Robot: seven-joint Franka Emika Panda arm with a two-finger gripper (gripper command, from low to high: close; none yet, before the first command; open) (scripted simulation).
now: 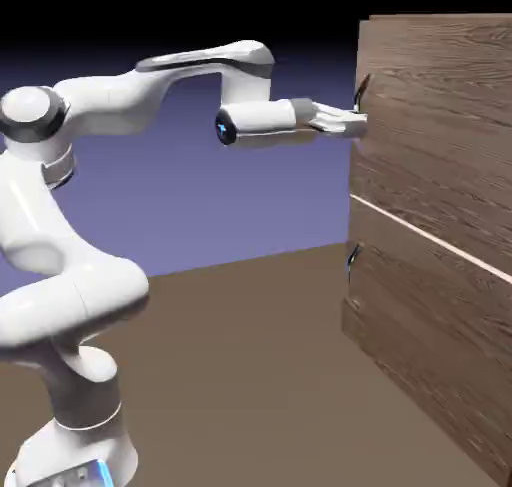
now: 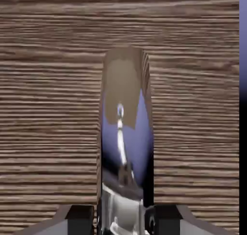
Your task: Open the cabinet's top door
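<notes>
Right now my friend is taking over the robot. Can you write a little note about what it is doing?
Tool: shut on the top door's handle; the hand view shows the shiny curved handle between its two grey fingertips.
Cabinet: on the exterior view's right. The top door looks closed, flush with the bottom door under the pale seam.
Done: the arm has reached the handle and gripped it.
Left: pull the top door open. The bottom door's handle is untouched.
</notes>
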